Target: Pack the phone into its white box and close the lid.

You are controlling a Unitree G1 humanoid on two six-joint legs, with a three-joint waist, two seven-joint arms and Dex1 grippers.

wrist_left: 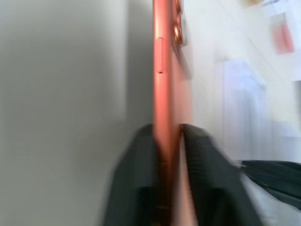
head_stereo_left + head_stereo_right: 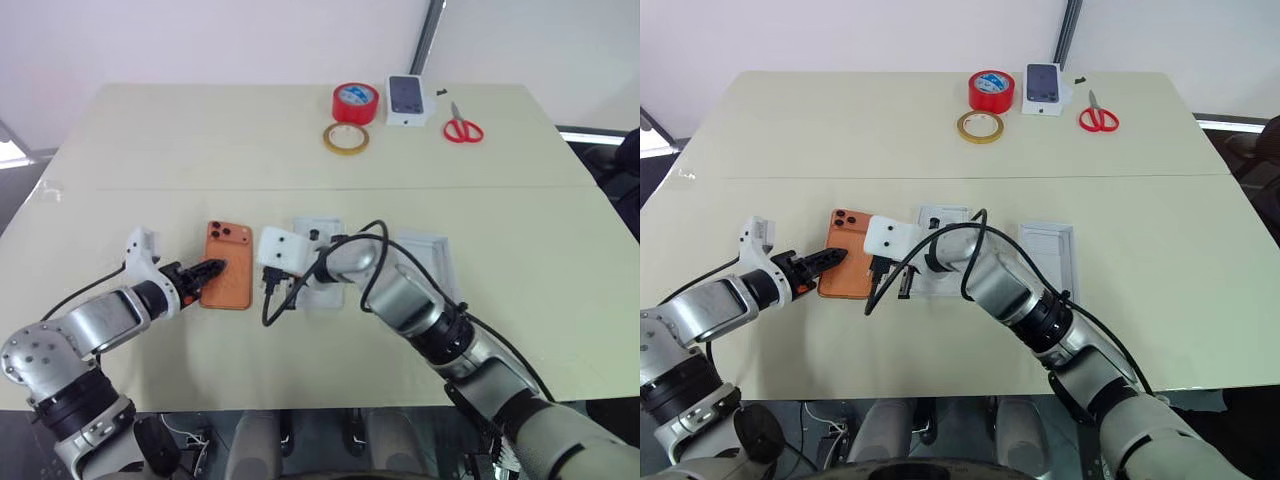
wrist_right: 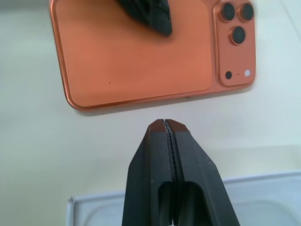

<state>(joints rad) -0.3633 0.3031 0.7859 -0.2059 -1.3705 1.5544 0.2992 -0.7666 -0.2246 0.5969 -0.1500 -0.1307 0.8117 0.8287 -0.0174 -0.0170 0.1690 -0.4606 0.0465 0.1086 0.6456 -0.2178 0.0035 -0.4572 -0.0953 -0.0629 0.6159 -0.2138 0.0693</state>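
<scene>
Your left tool (image 1: 168, 141) pinches the orange phone (image 2: 227, 279) by its long edge on the table (image 2: 300, 140), as the left wrist view shows. The right wrist view shows your right tool (image 3: 165, 125) shut and empty, between the phone and the white box (image 3: 263, 197).

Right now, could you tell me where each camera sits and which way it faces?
Left and right eye views: on the head, looking forward and down over both arms at the table.
Left wrist view: along the left gripper, shut on the phone.
Right wrist view: along the shut right gripper, facing the phone.
All views share the phone.
</scene>
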